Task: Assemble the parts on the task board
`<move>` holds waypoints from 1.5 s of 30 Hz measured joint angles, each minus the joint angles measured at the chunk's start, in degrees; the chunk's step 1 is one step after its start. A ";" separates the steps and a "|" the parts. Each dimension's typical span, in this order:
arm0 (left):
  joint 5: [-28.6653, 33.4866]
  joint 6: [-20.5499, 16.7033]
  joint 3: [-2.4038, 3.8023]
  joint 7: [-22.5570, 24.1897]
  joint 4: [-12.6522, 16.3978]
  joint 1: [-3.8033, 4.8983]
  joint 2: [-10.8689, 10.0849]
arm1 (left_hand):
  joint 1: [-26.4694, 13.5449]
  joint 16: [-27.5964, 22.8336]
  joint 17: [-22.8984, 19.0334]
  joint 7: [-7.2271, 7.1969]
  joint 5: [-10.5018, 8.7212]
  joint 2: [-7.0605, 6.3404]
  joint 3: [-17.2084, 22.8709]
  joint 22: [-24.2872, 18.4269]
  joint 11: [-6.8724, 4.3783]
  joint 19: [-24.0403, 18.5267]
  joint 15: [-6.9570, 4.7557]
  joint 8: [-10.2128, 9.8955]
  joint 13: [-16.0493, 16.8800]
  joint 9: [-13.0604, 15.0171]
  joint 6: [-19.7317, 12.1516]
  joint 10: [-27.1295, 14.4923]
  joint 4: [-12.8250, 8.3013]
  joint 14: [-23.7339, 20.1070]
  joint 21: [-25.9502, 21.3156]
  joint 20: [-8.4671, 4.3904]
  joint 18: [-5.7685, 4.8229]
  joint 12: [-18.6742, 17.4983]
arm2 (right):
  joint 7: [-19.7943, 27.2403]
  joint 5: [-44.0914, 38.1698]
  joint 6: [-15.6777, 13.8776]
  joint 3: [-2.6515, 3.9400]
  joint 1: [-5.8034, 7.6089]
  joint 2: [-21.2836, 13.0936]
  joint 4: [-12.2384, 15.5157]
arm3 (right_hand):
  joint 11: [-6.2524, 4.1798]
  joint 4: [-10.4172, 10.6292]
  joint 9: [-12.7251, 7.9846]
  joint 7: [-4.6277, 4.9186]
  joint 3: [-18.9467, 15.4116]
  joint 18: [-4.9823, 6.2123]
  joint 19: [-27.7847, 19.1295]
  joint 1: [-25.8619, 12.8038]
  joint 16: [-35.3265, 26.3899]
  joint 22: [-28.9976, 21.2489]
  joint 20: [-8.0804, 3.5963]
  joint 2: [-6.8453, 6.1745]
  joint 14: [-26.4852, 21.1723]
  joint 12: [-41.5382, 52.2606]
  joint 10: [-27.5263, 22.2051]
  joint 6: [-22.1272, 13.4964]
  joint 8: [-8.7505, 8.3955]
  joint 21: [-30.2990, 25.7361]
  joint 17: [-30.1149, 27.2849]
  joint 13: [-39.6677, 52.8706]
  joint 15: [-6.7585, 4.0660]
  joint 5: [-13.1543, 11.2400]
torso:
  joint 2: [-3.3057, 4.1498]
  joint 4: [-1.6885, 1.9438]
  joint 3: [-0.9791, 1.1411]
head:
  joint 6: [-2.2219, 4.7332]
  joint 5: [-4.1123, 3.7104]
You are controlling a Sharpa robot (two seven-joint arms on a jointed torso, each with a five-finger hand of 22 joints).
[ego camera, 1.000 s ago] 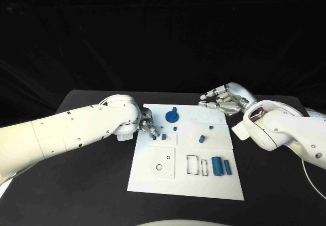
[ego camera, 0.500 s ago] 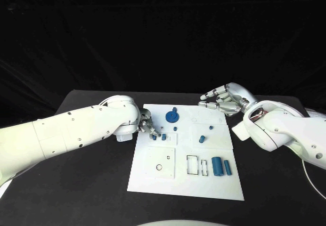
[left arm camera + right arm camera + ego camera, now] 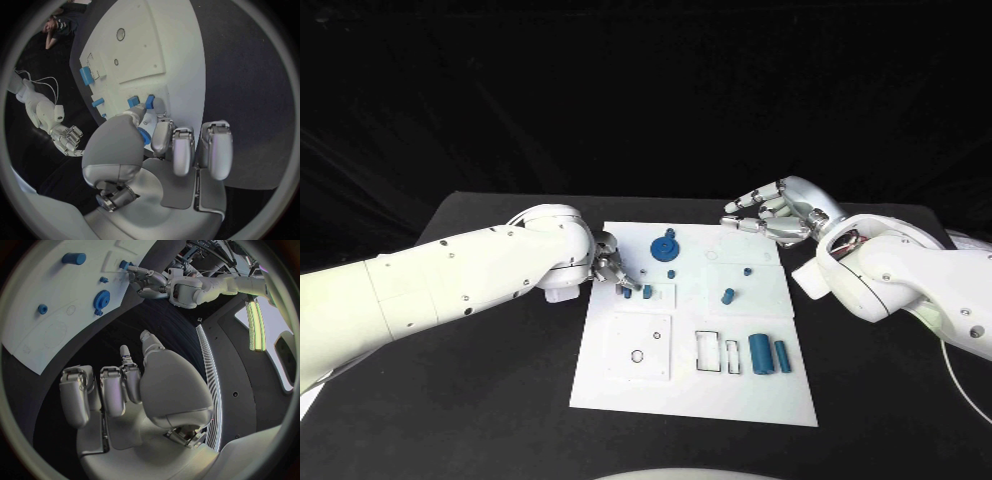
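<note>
White board (image 3: 646,385) mid-table, most blue parts loose, so assembly looks early. Left hand (image 3: 613,268) at board's far-left edge hovers over small blue peg (image 3: 149,103). Right hand (image 3: 769,215) hovers far right, fingers spread, holding nothing

A black table (image 3: 488,400) spreads under both hands, dark and matte, reaching out past the left hand (image 3: 610,268) and past the right hand (image 3: 769,215). Behind both hands, at the table's far edge, hangs a creased black cloth (image 3: 646,90). Well to the right of the right hand, a thin white cable (image 3: 952,370) curves over the tabletop.
</note>
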 measured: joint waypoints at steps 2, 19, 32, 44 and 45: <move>0.10 -0.67 -0.01 0.13 0.16 -0.06 -0.28 | 0.00 0.00 0.00 0.00 0.00 0.00 -0.61 0.00 0.00 0.00 0.00 -0.01 -0.10 0.11 0.00 0.00 0.56 0.00 0.00 0.00 0.00 0.00 | 0.01 0.01 0.00 0.00 0.00 0.00 0.00 | 0.00 0.00 0.00 0.00 0.00 0.00 0.00 0.00 0.00 0.00 0.00 0.00 0.00 0.00 0.00 0.00 0.00 0.00 0.00 0.00 0.00 0.00 | 0.00 0.00 -0.01 | 0.01 -0.02; 7.75 -12.67 -0.06 6.85 0.17 -0.16 -2.59 | -3.76 0.00 0.00 0.73 0.00 1.67 -8.22 0.00 0.59 0.00 0.00 -0.04 -4.13 0.74 -1.18 -1.67 2.64 0.00 -3.00 0.00 0.00 -3.79 | 0.10 0.25 0.02 0.00 0.00 -0.05 -0.08 | 0.00 0.00 -0.01 0.00 0.00 0.00 0.00 0.00 0.00 0.04 0.00 0.00 0.00 0.00 0.00 0.00 0.00 0.00 -0.01 0.00 0.00 0.00 | -0.03 0.06 0.02 | 0.29 -0.16; 8.48 -21.29 -0.34 22.26 1.03 -1.52 -2.39 | 22.57 -38.95 -25.90 9.34 0.31 0.93 1.42 -27.16 8.61 -24.81 7.00 -11.52 -38.49 -8.90 -15.06 -30.94 -6.57 -20.98 -51.11 5.06 7.63 -42.23 | 0.14 0.33 0.02 0.00 0.00 -0.12 -0.07 | 0.00 0.00 -0.02 0.00 0.00 0.00 0.00 0.00 0.00 0.03 0.00 0.00 0.00 0.00 0.00 0.00 0.00 0.00 -0.02 0.00 0.00 0.00 | -0.02 0.10 0.03 | 0.70 -0.45; -3.62 -25.12 -1.18 34.96 -1.59 -2.76 2.01 | 23.17 -42.39 -33.96 9.38 -1.14 -3.54 2.73 -30.94 9.42 -20.10 7.28 -21.79 -56.03 -21.67 -9.36 -27.64 -8.27 -16.64 -54.93 6.46 8.60 -56.62 | 0.18 0.37 0.03 0.00 0.00 0.01 -0.14 | 0.00 0.00 -0.02 0.00 0.00 0.00 0.00 0.00 0.00 0.02 0.00 -0.01 0.00 0.00 0.00 0.00 0.00 0.01 -0.03 0.00 0.00 0.00 | 0.04 -0.04 -0.01 | 1.21 -0.85; -4.43 -25.03 -1.21 35.08 -1.98 -2.88 2.40 | 23.14 -41.93 -34.06 9.32 -1.14 -3.52 2.30 -31.11 9.42 -19.42 7.25 -22.10 -56.64 -22.14 -8.83 -27.64 -8.28 -15.94 -54.94 6.46 8.59 -56.89 | 0.19 0.37 0.03 0.00 0.00 0.02 -0.14 | 0.00 0.00 -0.02 0.00 0.00 0.00 0.00 0.00 0.00 0.02 0.00 0.00 0.00 0.00 0.00 0.00 0.00 0.01 -0.03 0.00 0.00 0.00 | 0.05 -0.04 -0.01 | 1.25 -0.92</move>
